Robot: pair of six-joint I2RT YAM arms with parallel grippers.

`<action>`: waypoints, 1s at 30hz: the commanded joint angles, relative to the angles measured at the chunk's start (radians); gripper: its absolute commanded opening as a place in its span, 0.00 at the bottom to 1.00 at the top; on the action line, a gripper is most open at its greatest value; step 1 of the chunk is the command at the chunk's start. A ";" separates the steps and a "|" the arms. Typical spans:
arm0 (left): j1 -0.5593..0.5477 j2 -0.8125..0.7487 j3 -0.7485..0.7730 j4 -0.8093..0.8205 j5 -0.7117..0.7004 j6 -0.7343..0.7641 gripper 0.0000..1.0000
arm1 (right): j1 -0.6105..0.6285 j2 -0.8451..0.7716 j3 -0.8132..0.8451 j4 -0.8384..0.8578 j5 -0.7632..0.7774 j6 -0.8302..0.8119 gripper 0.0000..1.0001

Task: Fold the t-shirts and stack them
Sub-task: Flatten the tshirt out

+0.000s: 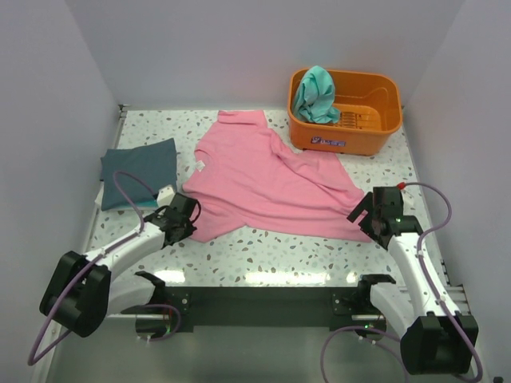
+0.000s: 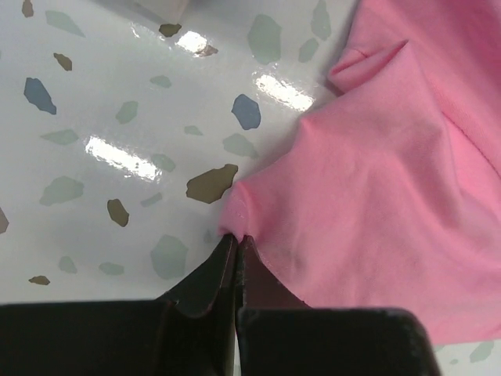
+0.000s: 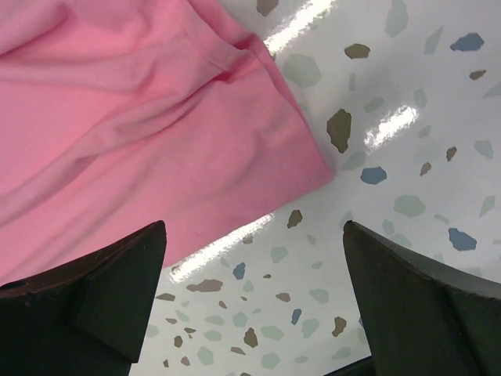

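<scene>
Work surface is a speckled terrazzo table [image 1: 271, 259], glossy with glare from overhead lighting, enclosed by plain white walls [image 1: 239, 48] on three sides. An orange basket [image 1: 375, 132] stands at the far right corner. Task status: one item appears complete, the slate t-shirt [image 1: 140, 169] lying folded into a compact rectangle at the left edge. The pink t-shirt [image 1: 263, 183] is spread across the centre of the table, unfolded and somewhat rumpled, its collar toward the left side. The teal t-shirt [image 1: 315, 94] is bunched in the basket, untouched. Left gripper [image 1: 185, 217] has its fingers brought together on the near-left sleeve of the pink shirt (the wrist view shows fabric pinched at the tips). Right gripper [image 1: 374, 214] stands with its fingers wide apart over the near-right hem corner, holding nothing. Judged outstanding: folding the pink shirt, retrieving and folding the teal one, then stacking all three.
</scene>
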 commanded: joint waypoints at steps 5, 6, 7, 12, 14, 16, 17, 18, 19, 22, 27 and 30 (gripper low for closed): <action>0.004 -0.151 -0.043 0.055 0.025 0.067 0.00 | -0.001 -0.017 -0.038 -0.107 0.064 0.160 0.98; 0.004 -0.183 -0.045 0.051 0.024 0.067 0.00 | -0.001 -0.025 -0.050 -0.114 0.072 0.169 0.98; 0.004 -0.197 -0.048 0.047 0.021 0.073 0.00 | -0.003 -0.030 -0.057 -0.119 0.075 0.179 0.98; 0.004 -0.273 -0.031 0.014 0.025 0.090 0.00 | -0.003 -0.047 -0.088 -0.125 0.063 0.238 0.96; 0.004 -0.295 -0.020 0.005 0.025 0.100 0.00 | -0.001 -0.044 -0.091 -0.131 0.061 0.243 0.95; 0.004 -0.327 -0.019 0.007 0.034 0.110 0.00 | -0.001 -0.037 -0.097 -0.137 0.051 0.246 0.94; 0.004 -0.335 -0.014 0.012 0.039 0.113 0.00 | -0.003 -0.034 -0.105 -0.138 0.046 0.246 0.93; 0.004 -0.343 -0.011 0.014 0.045 0.112 0.00 | -0.001 -0.031 -0.111 -0.136 0.046 0.255 0.92; 0.004 -0.349 -0.011 0.018 0.057 0.116 0.00 | -0.003 -0.030 -0.117 -0.133 0.046 0.266 0.92; 0.004 -0.358 0.001 0.027 0.065 0.126 0.00 | -0.001 -0.021 -0.159 -0.075 0.040 0.297 0.84; 0.004 -0.358 0.018 0.017 0.039 0.132 0.00 | -0.003 0.021 -0.163 0.001 0.098 0.312 0.79; 0.004 -0.356 0.017 0.018 0.042 0.132 0.00 | -0.001 0.053 -0.147 0.016 0.136 0.308 0.78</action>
